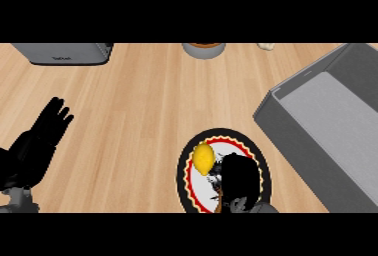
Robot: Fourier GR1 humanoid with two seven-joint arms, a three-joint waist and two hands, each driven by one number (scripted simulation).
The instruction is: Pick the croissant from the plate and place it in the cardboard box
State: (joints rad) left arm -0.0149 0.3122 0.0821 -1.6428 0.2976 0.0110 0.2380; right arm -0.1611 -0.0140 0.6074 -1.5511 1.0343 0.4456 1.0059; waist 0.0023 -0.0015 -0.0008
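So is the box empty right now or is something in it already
Empty as far as shows: the box has only a bare grey floor. The yellow item lies on the plate.

You see a light wood-grain counter (pixel 148 100) in pale tan with fine streaks; the plate (pixel 255 155) shows a black outer rim, a red ring inside it and a white centre; a yellow item (pixel 204 158) lies on that plate; both hands are black, the left hand (pixel 37 142) and the right hand (pixel 240 177) alike; the box (pixel 325 125) has dark grey walls and a lighter grey floor; the appliance (pixel 70 52) at the top left is grey.
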